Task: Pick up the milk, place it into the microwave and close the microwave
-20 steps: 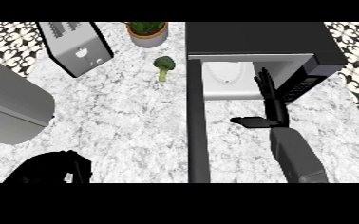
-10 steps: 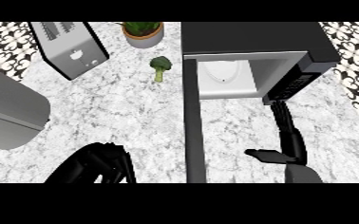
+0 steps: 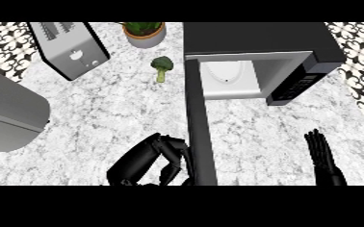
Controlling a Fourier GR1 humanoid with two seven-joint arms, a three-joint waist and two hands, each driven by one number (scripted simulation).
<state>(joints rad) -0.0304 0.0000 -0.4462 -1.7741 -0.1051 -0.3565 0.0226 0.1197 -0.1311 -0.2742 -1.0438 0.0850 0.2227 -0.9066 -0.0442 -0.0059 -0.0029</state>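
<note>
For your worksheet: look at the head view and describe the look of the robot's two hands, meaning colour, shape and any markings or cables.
Both hands are black. The left hand is built of glossy, jointed segments with grey highlights. The right hand shows as long, slim, segmented black fingers, slightly ridged. No cables, markings or sleeves are visible on either, and the forearms lie out of view.

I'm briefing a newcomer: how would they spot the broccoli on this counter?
Start at the open microwave at the counter's far right. Just left of its door, on bare marble, lies the broccoli, below the potted plant. It is the only small, loose green item.
</note>
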